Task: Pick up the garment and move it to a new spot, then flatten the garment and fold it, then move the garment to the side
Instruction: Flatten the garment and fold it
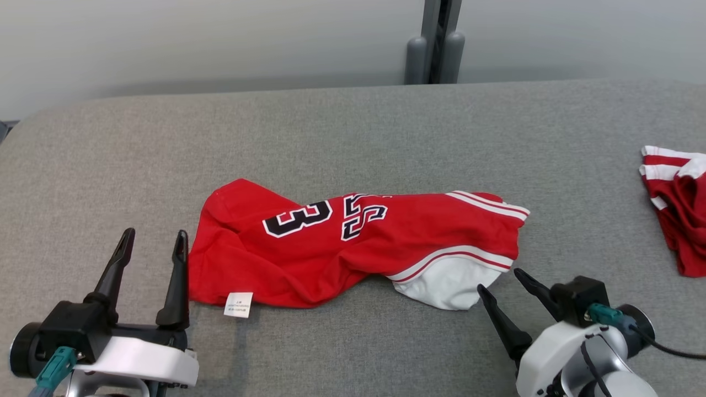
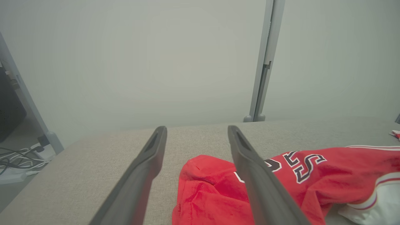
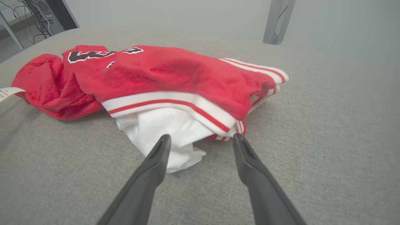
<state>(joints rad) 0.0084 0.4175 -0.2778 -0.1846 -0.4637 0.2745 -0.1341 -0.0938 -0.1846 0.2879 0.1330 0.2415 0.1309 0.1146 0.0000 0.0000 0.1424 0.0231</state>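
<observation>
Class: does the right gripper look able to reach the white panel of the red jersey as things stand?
Probably yes: the right gripper is open, aimed at the white panel of the jersey, with nothing between them.

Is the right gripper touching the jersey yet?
Cannot tell. In the right wrist view one fingertip of the right gripper overlaps the white end of the jersey; whether it rests on the cloth or hangs above is unclear.
</observation>
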